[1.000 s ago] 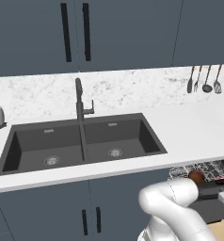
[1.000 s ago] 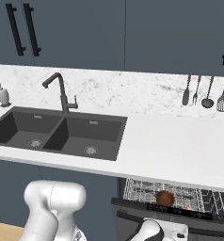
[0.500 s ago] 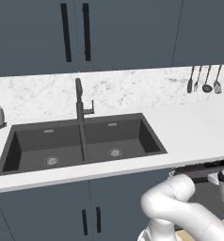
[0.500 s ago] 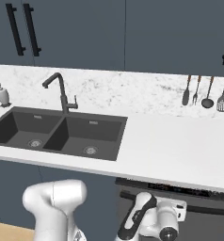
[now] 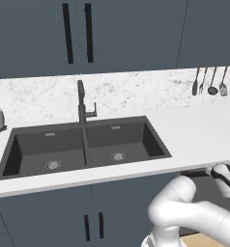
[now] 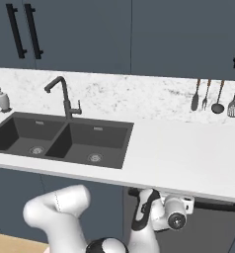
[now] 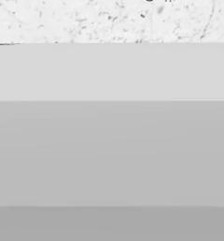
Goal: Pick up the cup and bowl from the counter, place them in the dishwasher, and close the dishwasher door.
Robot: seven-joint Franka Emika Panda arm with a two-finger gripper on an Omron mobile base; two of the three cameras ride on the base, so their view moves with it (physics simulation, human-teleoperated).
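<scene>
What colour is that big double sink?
Black, or very dark grey; the sink shows best in the left base view.

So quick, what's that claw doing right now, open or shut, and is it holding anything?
Claw: down below the counter edge by the dishwasher door; open, and nothing can be seen held in it.

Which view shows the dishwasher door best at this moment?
The right base view: the dishwasher door shows as a dark panel under the counter, beside the arm. The left base view gives a sliver. The hand view faces the counter's edge.
</scene>
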